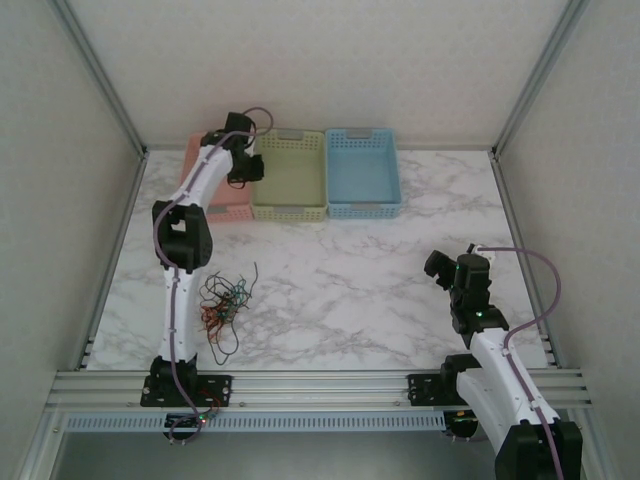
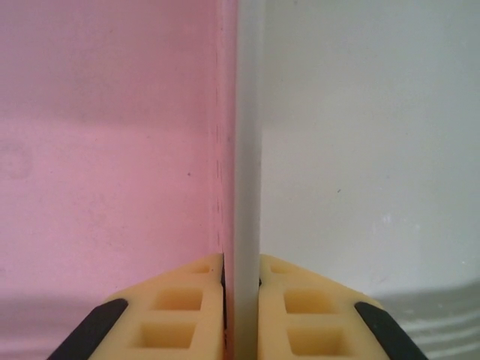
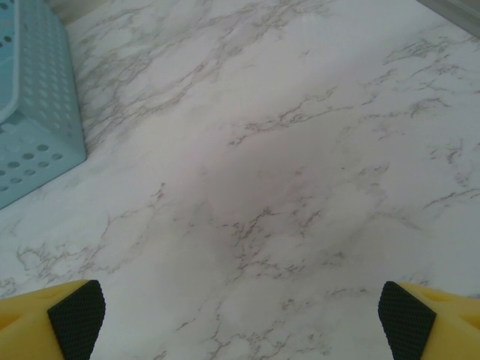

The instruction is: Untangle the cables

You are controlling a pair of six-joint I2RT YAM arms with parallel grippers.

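Observation:
The cables point(image 1: 222, 305) lie in a loose tangle of thin black, red-orange and green wires on the marble table, beside the left arm's lower link. My left gripper point(image 1: 245, 165) is far from them at the back, where the pink basket point(image 1: 228, 212) meets the yellow-green basket point(image 1: 290, 211). In the left wrist view its yellow fingers point(image 2: 187, 307) press from both sides on an upright pale wall point(image 2: 247, 150), with the pink basket's inside point(image 2: 105, 150) on the left. My right gripper point(image 1: 441, 266) hovers open over bare marble at the right point(image 3: 240, 315).
Three baskets stand in a row at the back: pink, yellow-green and blue point(image 1: 364, 210). The blue basket's corner point(image 3: 30, 135) is at the left of the right wrist view. Metal frame rails run along the table's sides and near edge.

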